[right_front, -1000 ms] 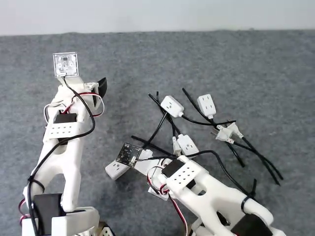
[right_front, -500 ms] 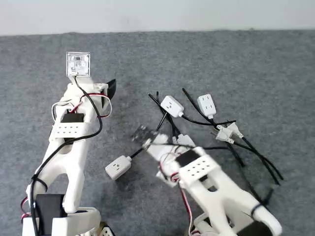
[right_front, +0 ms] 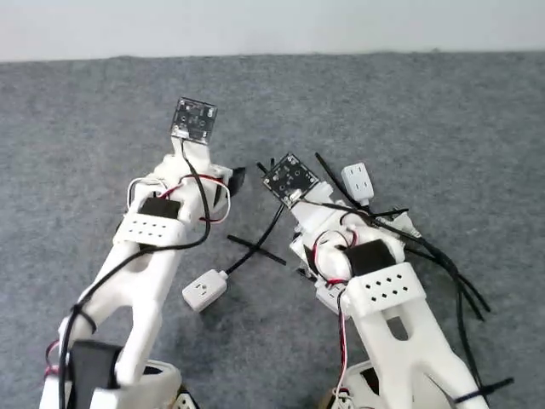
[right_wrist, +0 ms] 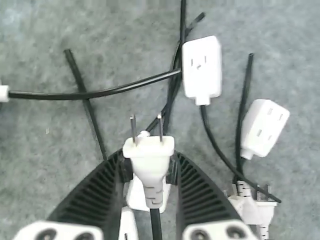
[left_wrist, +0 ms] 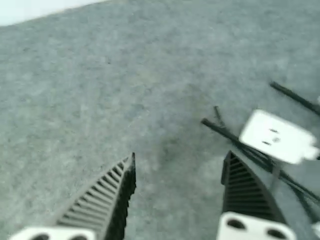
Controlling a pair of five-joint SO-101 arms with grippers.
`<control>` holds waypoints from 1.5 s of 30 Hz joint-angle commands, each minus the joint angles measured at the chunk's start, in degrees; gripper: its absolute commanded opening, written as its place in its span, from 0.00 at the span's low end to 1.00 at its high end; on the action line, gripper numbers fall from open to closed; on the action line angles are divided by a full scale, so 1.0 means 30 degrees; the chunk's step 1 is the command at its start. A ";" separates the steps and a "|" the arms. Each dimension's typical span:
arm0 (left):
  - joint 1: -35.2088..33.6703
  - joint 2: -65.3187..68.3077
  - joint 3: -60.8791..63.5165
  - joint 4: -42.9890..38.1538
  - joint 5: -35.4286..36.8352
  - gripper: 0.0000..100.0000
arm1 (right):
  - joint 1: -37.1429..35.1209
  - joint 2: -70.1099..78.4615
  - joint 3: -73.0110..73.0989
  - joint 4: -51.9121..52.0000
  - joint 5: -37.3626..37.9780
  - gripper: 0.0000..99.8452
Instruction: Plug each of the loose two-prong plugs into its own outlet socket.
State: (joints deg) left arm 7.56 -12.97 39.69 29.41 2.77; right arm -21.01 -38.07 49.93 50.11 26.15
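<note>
— White plug (right_wrist: pixel 149 149): where is it held?
— It is clamped by the right gripper (right_wrist: pixel 148 159), prongs pointed toward an outlet socket (right_wrist: pixel 201 65) lying apart from it.
— And the left gripper (left_wrist: pixel 180 160)?
— It is spread wide above the grey counter (left_wrist: pixel 90 75).

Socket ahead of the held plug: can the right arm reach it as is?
Probably yes. The socket lies face up just ahead of the plug in the right gripper; only a cable crosses between.
</note>
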 commanded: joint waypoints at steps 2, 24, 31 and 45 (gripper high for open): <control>0.1231 -0.4190 -0.0103 0.2755 -0.0234 0.27 | 0.0132 -0.0659 -0.1875 0.0015 0.0322 0.01; 0.3780 -1.1106 0.1861 0.6007 -0.1055 0.27 | -0.1802 -0.0718 -0.4366 0.2271 -0.0381 0.01; 0.3722 -1.1106 0.3179 0.4513 -0.1055 0.27 | -0.1802 -0.1861 -0.4396 0.2388 -0.0410 0.01; 0.3780 -1.1077 0.4762 0.2403 -0.1319 0.27 | -0.2945 -0.4029 -0.4337 0.4527 -0.0469 0.01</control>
State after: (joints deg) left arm 18.46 -45.49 54.73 38.64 -0.48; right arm -27.78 -48.26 40.26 63.30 25.19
